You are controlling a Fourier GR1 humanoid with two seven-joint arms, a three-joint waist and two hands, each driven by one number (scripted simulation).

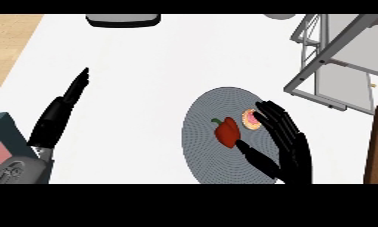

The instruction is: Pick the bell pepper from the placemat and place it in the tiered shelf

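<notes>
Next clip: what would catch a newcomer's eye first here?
The red bell pepper stands out, lying near the middle of the round grey woven placemat beside a small pink-topped pastry. The black right hand is open just to the pepper's right, thumb toward it. At upper right stands the grey metal tiered shelf; the black left hand rests open at far left.

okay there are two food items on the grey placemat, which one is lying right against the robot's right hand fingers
The small pink-topped round item, at the placemat's right side, partly tucked behind the right hand fingers. The red bell pepper lies nearer the middle, by the thumb.
</notes>
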